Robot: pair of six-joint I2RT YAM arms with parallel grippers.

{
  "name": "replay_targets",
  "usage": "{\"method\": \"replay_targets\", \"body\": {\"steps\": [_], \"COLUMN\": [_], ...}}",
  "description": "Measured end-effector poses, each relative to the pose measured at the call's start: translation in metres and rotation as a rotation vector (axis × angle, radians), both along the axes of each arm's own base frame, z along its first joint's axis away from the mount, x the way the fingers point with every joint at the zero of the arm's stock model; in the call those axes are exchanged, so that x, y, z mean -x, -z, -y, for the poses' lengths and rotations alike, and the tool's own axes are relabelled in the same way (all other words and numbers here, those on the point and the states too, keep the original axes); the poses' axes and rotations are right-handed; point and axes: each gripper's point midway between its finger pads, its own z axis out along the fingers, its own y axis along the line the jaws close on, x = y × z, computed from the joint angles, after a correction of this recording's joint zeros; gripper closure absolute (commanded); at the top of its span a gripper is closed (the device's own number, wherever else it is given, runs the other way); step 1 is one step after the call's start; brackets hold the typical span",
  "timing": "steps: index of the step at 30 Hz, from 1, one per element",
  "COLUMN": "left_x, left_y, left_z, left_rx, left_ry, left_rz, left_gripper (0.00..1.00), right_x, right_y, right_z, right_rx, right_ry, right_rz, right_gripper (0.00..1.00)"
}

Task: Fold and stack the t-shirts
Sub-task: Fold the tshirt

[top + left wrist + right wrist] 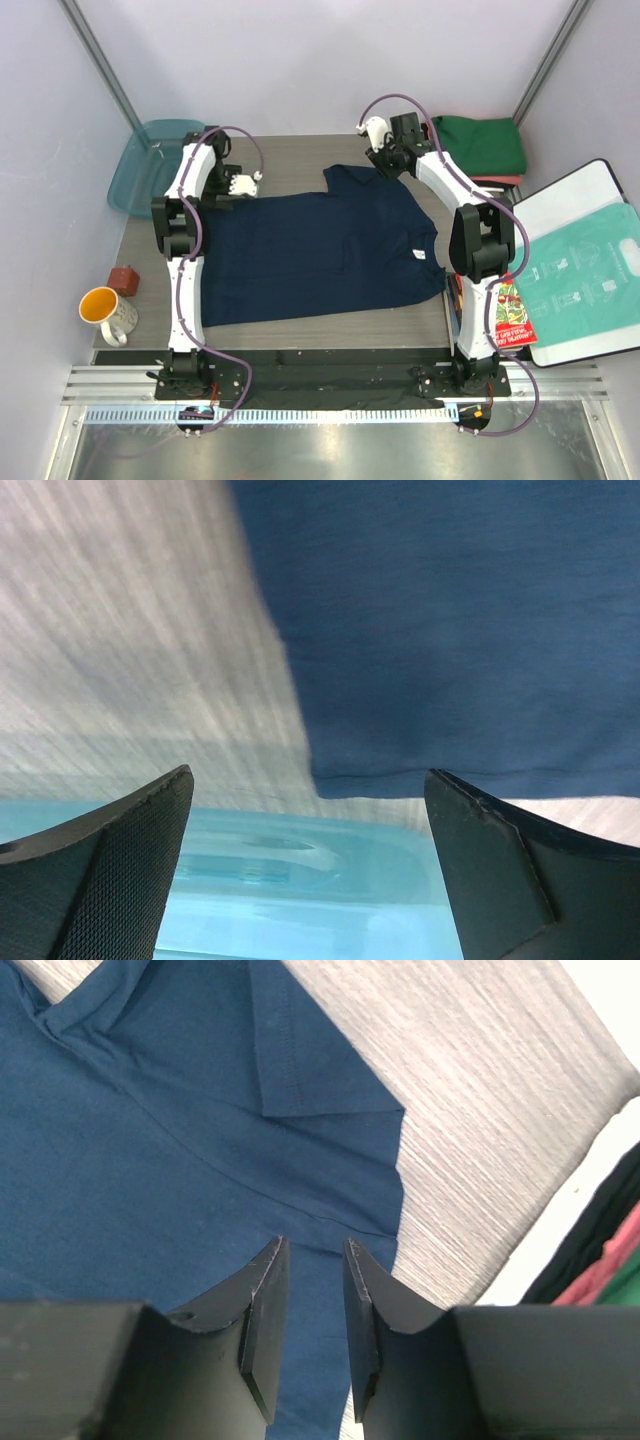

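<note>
From above, the navy t-shirt (320, 250) lies spread flat in the middle of the table (290, 150). The left gripper (245, 184) sits at its far left corner and the right gripper (378, 150) at its far sleeve. A folded green t-shirt (480, 145) tops a stack at the far right. A teal bin (150, 165) stands far left and a yellow mug (105, 312) near left.

In the left wrist view, the left gripper (310, 780) is spread wide and holds nothing. It is above the shirt's corner (440, 630), with the bin (310, 880) just beyond.

In the right wrist view, the right gripper (315, 1250) is nearly closed, leaving a thin gap. It is poised over the sleeve (300, 1070) with nothing clamped.
</note>
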Motion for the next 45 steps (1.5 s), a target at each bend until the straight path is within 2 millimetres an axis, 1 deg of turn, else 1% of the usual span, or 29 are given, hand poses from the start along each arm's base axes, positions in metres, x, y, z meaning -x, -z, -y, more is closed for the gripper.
{"method": "replay_targets", "body": {"steps": [1, 4, 7, 11, 15, 18, 19, 21, 22, 26, 27, 29, 30, 32, 33, 35, 45], "left_x": [-0.003, -0.015, -0.02, -0.022, -0.02, -0.018, -0.017, -0.015, -0.014, -0.006, -0.005, -0.001, 0.0, 0.002, 0.005, 0.008, 0.005], "left_y": [0.001, 0.005, 0.008, 0.009, 0.01, 0.011, 0.012, 0.013, 0.014, 0.017, 0.018, 0.018, 0.019, 0.019, 0.02, 0.02, 0.018], "left_z": [-0.001, -0.005, -0.01, -0.019, -0.02, -0.021, -0.021, -0.021, -0.021, -0.021, -0.021, -0.019, -0.017, -0.017, -0.016, -0.015, -0.004], "left_rx": [0.001, 0.002, 0.003, 0.002, -0.003, -0.01, -0.011, -0.015, -0.018, -0.035, -0.038, -0.04, -0.042, -0.051, -0.055, -0.063, -0.032], "left_ry": [-0.003, -0.014, -0.024, -0.039, -0.034, -0.03, -0.03, -0.029, -0.03, -0.036, -0.038, -0.045, -0.045, -0.054, -0.054, -0.07, -0.125], "left_rz": [0.008, 0.043, 0.059, 0.065, 0.056, 0.047, 0.043, 0.034, 0.028, 0.0, -0.007, -0.017, -0.022, -0.027, -0.037, -0.044, -0.009], "left_gripper": [0.08, 0.09, 0.09, 0.09, 0.11, 0.15, 0.19, 0.25, 0.33, 0.46, 0.51, 0.55, 0.64, 0.72, 1.0, 1.0, 1.0], "right_x": [0.0, 0.002, 0.003, 0.004, 0.003, 0.003, 0.002, 0.001, 0.001, -0.001, -0.001, -0.002, -0.003, -0.005, -0.007, -0.009, -0.013], "right_y": [0.002, 0.01, 0.016, 0.024, 0.031, 0.032, 0.032, 0.031, 0.031, 0.03, 0.031, 0.032, 0.033, 0.035, 0.035, 0.037, 0.039], "right_z": [0.0, -0.003, -0.006, -0.009, -0.01, -0.011, -0.011, -0.012, -0.012, -0.012, -0.012, -0.013, -0.013, -0.014, -0.014, -0.015, -0.016], "right_rx": [0.0, 0.002, 0.003, 0.007, 0.01, 0.01, 0.009, 0.008, 0.008, 0.007, 0.007, 0.007, 0.008, 0.008, 0.008, 0.008, 0.007], "right_ry": [-0.001, -0.008, -0.015, -0.021, -0.023, -0.024, -0.024, -0.025, -0.025, -0.025, -0.025, -0.025, -0.025, -0.025, -0.025, -0.025, -0.025], "right_rz": [-0.003, -0.02, -0.031, -0.046, -0.057, -0.059, -0.059, -0.056, -0.054, -0.05, -0.052, -0.053, -0.053, -0.053, -0.053, -0.052, -0.054], "right_gripper": [0.67, 0.68, 0.68, 0.69, 0.71, 0.71, 0.71, 0.72, 0.71, 0.72, 0.72, 0.72, 0.72, 0.72, 0.72, 0.72, 0.73]}}
